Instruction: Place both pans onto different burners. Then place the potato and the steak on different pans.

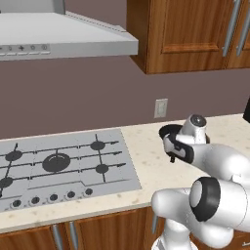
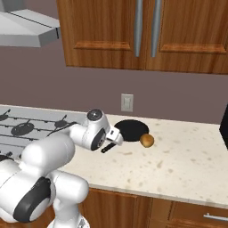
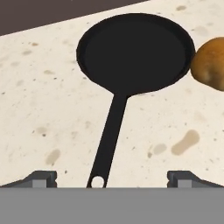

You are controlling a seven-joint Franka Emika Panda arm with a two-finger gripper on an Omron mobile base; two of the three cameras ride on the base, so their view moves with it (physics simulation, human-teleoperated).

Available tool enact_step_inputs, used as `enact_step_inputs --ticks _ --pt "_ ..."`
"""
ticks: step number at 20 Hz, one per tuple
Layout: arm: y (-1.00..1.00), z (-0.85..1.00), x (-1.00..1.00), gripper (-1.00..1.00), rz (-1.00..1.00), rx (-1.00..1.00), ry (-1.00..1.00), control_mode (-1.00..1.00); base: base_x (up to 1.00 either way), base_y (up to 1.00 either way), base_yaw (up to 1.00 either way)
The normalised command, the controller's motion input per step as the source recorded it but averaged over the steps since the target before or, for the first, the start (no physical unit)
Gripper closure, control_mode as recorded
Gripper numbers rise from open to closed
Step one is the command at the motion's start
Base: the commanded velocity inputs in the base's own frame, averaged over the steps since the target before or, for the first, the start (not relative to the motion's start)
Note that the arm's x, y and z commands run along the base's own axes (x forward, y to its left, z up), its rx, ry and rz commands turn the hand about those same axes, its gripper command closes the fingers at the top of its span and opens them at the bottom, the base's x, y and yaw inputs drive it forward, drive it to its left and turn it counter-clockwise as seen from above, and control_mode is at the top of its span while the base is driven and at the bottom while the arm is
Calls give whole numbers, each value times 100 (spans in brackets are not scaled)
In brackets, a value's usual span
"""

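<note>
One matte-black pan (image 3: 135, 52) lies on the speckled counter right of the cooktop, its thin handle (image 3: 109, 135) pointing at me. It also appears as the pan (image 2: 131, 129) near the back wall, and its rim (image 1: 166, 131) peeks out behind my hand. The golden-brown potato (image 2: 147, 140) rests against the pan's right side, seen as the potato (image 3: 210, 63) in the hand view. My gripper (image 3: 111, 179) is open and empty, hovering over the handle's end with one finger on each side; gripper (image 2: 116, 139). The burners (image 1: 56, 162) are bare. The steak is out of view.
The grey cooktop (image 1: 117, 176) sits left of the arm, with knobs (image 1: 52, 197) along its front. A wall outlet (image 2: 127, 103) is behind the pan. A dark object (image 2: 224, 129) stands at the counter's far right. A range hood (image 1: 63, 34) and wooden cabinets hang above.
</note>
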Motion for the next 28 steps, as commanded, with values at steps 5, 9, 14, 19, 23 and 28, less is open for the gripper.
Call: enact_step_inputs --ticks 5,9,14,19,23,28 --pt "-6 -30 4 -100 0 0 0 -100 0 0 0" --pt "0 -21 18 -100 0 0 0 -100 0 0 0" --pt "-1 -13 24 -100 0 0 0 -100 0 0 0" --pt "-4 -19 19 -100 0 0 0 -100 0 0 0" --pt "-4 -20 18 -100 0 0 0 -100 0 0 0" --pt "0 -17 20 -100 0 0 0 -100 0 0 0"
